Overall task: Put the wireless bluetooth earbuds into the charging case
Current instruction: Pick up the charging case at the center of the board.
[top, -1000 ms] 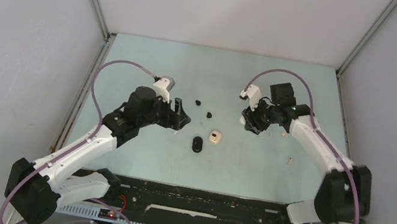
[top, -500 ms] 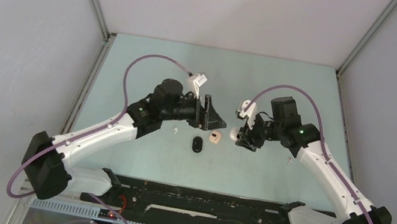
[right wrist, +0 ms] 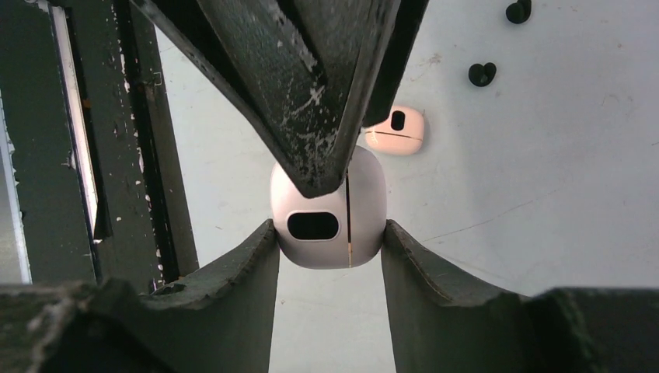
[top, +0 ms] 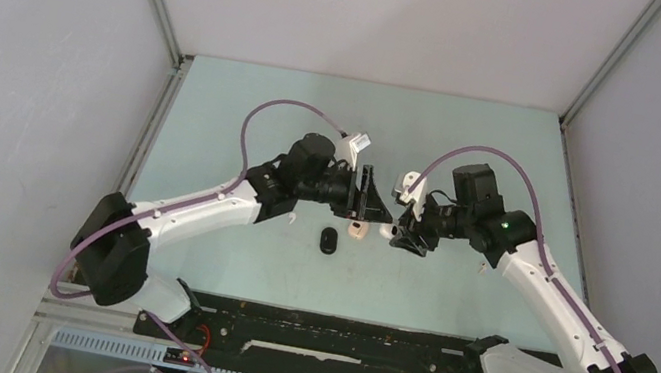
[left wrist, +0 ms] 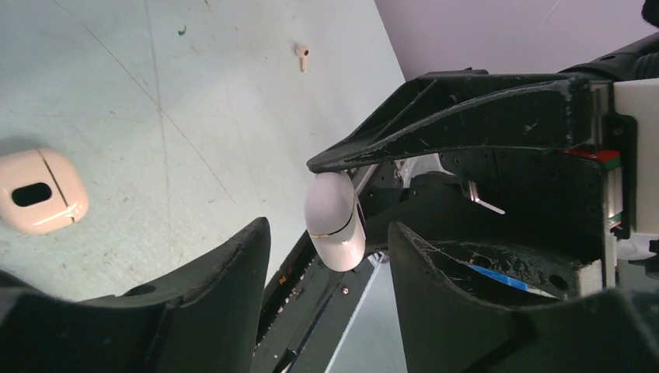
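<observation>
My right gripper (right wrist: 329,233) is shut on a white charging case (right wrist: 328,221), held above the table with its dark oval slot facing the camera. My left gripper (left wrist: 328,229) is open. Its fingertips (left wrist: 256,233) flank the same case (left wrist: 334,220) with a gap on each side, and one of its fingers (right wrist: 311,93) crosses the case's top. In the top view the two grippers (top: 367,198) (top: 397,233) meet at mid-table. Two black earbuds (right wrist: 482,74) (right wrist: 518,11) and some white stemmed earbuds (left wrist: 301,54) lie loose on the table.
A second cream case (top: 358,229) lies shut on the table just under the left gripper, also in the wrist views (left wrist: 39,192) (right wrist: 396,130). A black case (top: 329,240) sits a little nearer. Grey walls enclose the table on three sides.
My left arm has swung right across the table to the right gripper, its jaws narrowing. My right gripper has carried the white case left and nearer to meet it.
</observation>
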{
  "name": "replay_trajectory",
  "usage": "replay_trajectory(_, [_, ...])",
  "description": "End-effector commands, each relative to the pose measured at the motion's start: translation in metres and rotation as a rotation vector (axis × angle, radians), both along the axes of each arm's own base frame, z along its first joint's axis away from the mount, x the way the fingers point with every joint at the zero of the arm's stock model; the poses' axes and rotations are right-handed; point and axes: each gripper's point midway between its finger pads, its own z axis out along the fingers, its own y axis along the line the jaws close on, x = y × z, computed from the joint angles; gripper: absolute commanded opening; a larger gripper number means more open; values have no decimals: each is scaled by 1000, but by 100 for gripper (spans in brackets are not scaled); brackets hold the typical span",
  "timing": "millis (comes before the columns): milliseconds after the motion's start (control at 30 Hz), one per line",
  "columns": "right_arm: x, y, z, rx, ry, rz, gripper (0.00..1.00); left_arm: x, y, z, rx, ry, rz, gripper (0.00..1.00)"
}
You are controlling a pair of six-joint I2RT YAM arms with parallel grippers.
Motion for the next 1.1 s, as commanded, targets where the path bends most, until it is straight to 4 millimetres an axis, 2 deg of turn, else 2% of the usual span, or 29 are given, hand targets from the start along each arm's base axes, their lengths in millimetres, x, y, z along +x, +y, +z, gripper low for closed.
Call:
replay_trajectory(0, [-2,4,7,25,-30,25,35,-8,-13,19,-57,7,-63,61])
replay_trajectory(100, [-1,4,6,20,-28,23,35,-12,-14,15,-50,26,-76,59])
replay_trajectory(300, [2,3,5,13,-33,14,36,-19,-19,8,-55,79,-108,49])
replay_trajectory(567, [7,2,0,0,-50,-12,36,-20,-27,8,-77,104,-140,46])
replay_trajectory(700, [6,2,-2,0,-47,-9,37,-21,-30,7,-90,111,-153,37])
replay_trajectory(800, [6,2,-3,-1,-48,-10,39,-24,-31,7,-117,100,-180,26])
replay_trajectory(900, [6,1,-4,1,-43,-17,45,-26,-29,3,-139,63,-186,19])
replay_trajectory(967, [4,2,-4,14,-32,-13,54,-26,-27,0,-154,31,-185,16])
replay_trajectory(1000, [2,2,-3,26,-20,-9,63,-26,-26,-2,-154,18,-182,15])
replay_trajectory(1067, [-2,3,0,61,9,2,86,-26,-22,-9,-140,-21,-175,13])
